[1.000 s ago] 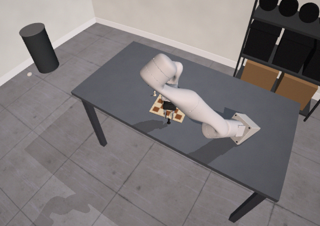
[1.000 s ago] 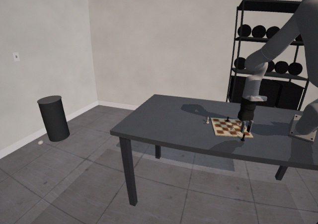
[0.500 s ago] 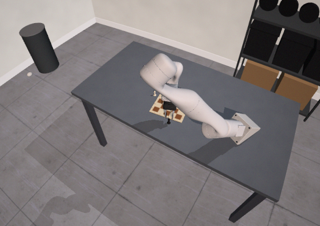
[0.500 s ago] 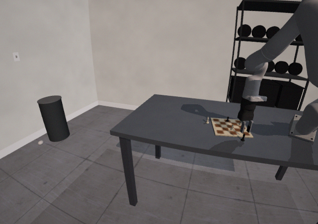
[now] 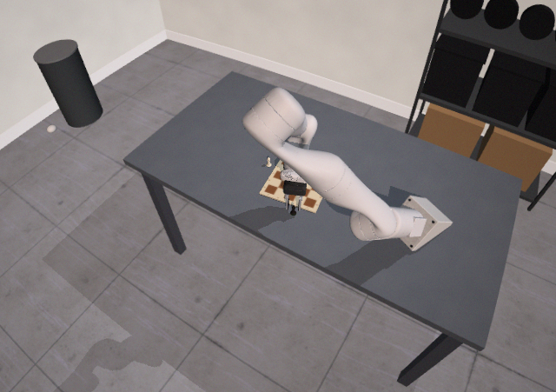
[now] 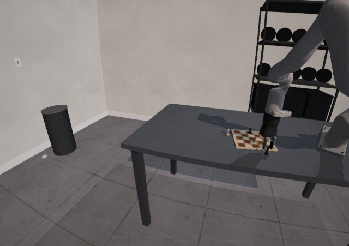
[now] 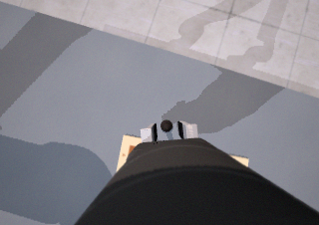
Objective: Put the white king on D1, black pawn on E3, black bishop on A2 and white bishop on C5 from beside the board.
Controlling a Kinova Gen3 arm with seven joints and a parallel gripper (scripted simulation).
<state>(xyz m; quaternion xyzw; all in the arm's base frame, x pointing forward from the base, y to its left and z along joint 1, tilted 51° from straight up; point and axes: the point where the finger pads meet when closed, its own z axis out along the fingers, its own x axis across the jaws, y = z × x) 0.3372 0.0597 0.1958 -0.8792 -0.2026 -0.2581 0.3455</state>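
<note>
A dark piece (image 5: 293, 211) (image 6: 266, 153) (image 7: 166, 125) stands upright on the table, just off the board's front edge; its kind is hard to tell. My gripper (image 5: 293, 207) (image 6: 268, 147) (image 7: 167, 128) is open around its upper part, one finger on each side, with a gap on both sides in the wrist view. A pale piece (image 5: 268, 162) (image 6: 228, 132) stands on the table off the board's left side. The chessboard (image 5: 278, 196) (image 6: 245, 148) (image 7: 125, 143) is partly hidden by the gripper and arm. Its letters and digits are unreadable.
A small black piece (image 6: 250, 131) stands near the board's back edge and a pale piece (image 6: 254, 139) stands near its middle. The arm's base (image 5: 431, 222) (image 6: 332, 146) is at the table's right. The table's front edge lies beyond the dark piece.
</note>
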